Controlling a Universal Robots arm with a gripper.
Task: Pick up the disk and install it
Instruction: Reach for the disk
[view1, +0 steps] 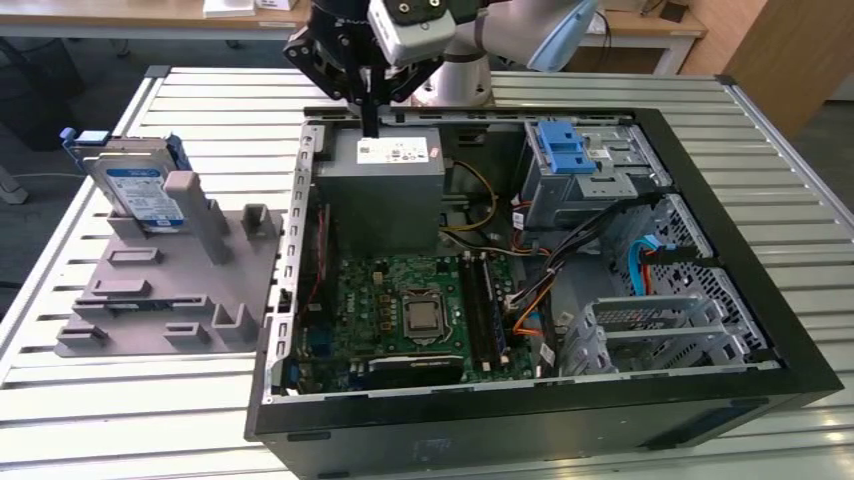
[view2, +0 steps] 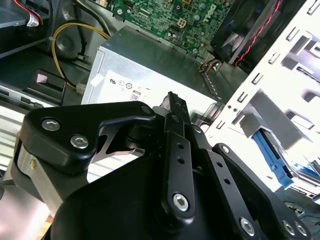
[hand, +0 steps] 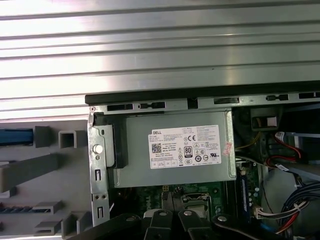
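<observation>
Slatted table (view1: 134, 420), upright disk (view1: 140, 190), tool (view1: 370, 128) over case (view1: 534, 422)

- Gripper (view1: 368, 130) hangs over the rear edge of the power-supply box (view1: 380, 190); open air above the box.
- To the exterior view's left of the box: case wall (view1: 304, 200), then a grey fixture (view1: 147, 300) holding the disk (view1: 140, 195) upright, its top unobstructed.
- To the exterior view's right of the box: cables (view1: 574, 240) crowd the gap before the drive bay (view1: 601, 175).
</observation>
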